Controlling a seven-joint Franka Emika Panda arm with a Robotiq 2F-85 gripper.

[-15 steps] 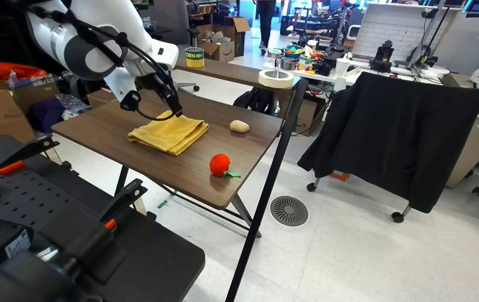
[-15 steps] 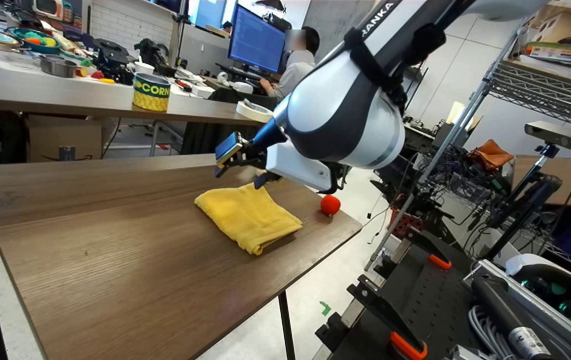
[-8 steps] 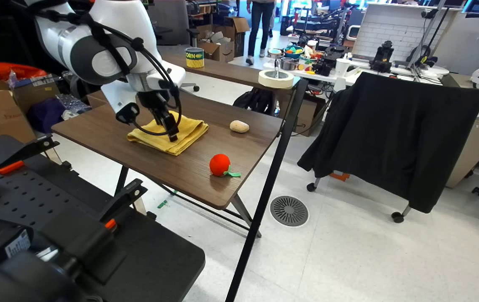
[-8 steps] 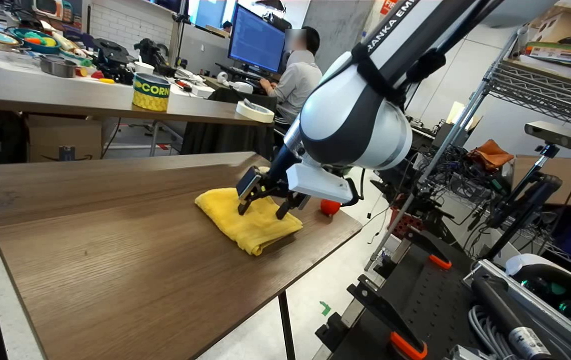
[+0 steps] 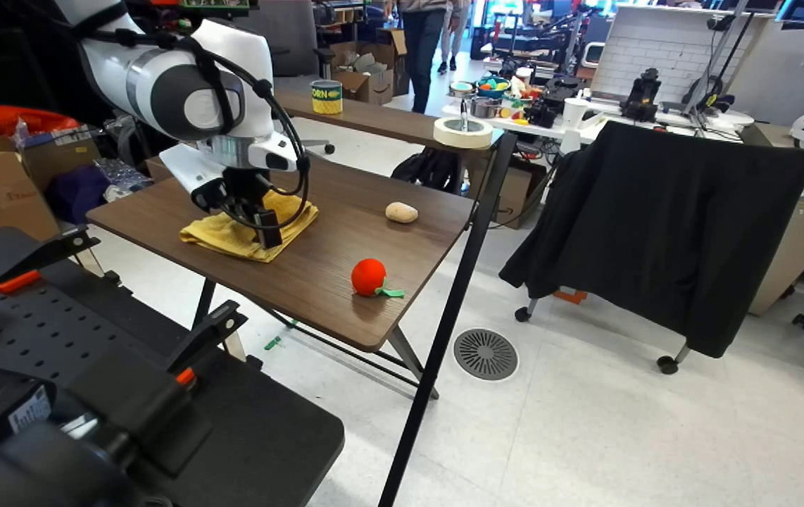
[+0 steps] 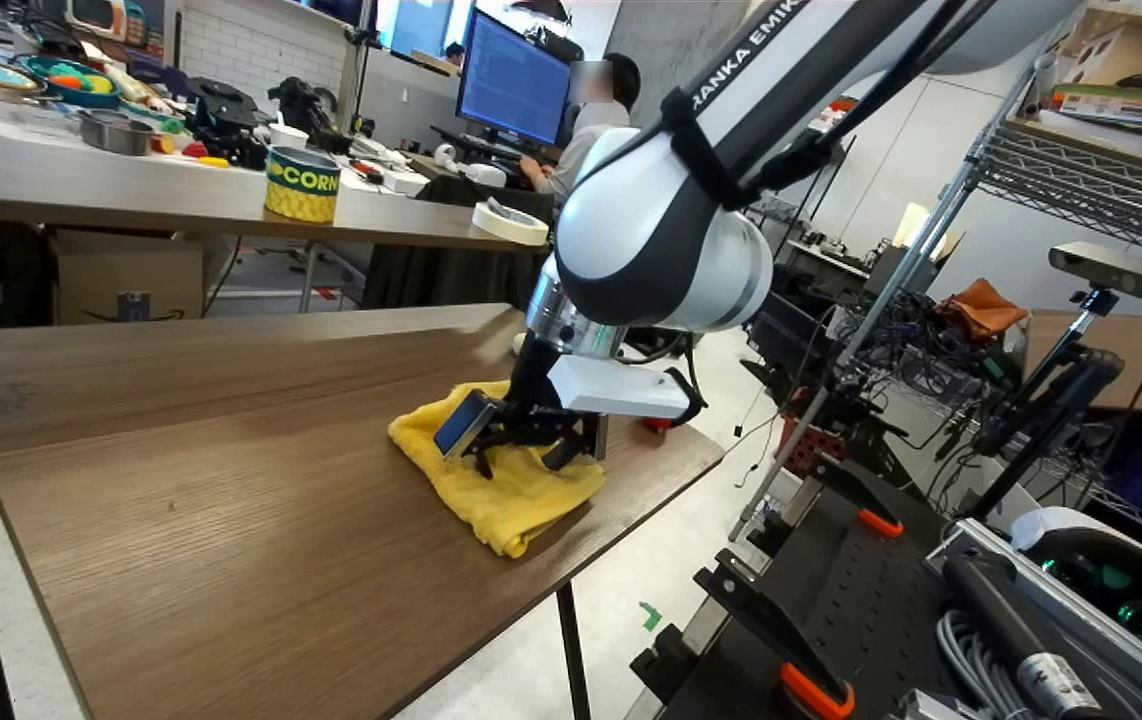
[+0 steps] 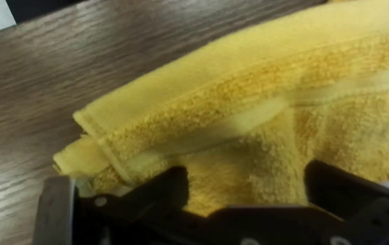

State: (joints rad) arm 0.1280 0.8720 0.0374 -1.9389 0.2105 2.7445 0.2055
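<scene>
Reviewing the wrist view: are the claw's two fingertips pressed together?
No: the claw has its fingers standing apart, with the yellow cloth showing in the gap between them.

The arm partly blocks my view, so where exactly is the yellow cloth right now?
In both exterior views, the yellow cloth lies on the brown table, beneath the open gripper and to the left of the red ball.
</scene>
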